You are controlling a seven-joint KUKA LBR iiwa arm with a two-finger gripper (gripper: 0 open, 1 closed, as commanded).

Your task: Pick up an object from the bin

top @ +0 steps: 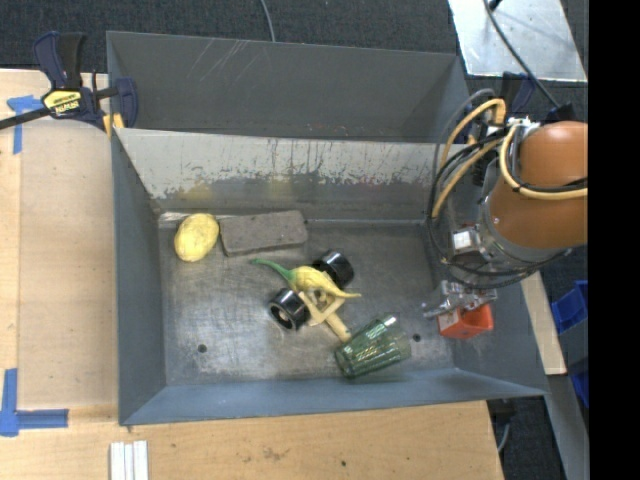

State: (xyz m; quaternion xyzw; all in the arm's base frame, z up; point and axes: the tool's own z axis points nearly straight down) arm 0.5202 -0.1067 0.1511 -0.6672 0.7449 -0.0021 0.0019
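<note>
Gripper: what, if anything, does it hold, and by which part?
Cannot be told: a small orange-red piece sits at the gripper, but no grasp on it is visible.

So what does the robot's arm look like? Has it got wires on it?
Yes! The arm wears a big, round, shiny orange cover. Yellow and black cables loop beside it in long curls. At the bottom, the gripper is small and made of silvery metal.

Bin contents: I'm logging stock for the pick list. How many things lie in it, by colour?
Yellow: 2 (lumpy ball, toy dinosaur)
Grey-brown: 1 (flat block)
Black: 1 (two-wheel axle)
Green: 1 (ribbed glass)
Total: 5; the orange-red piece at the tool may be the robot's, so uncounted.
</note>
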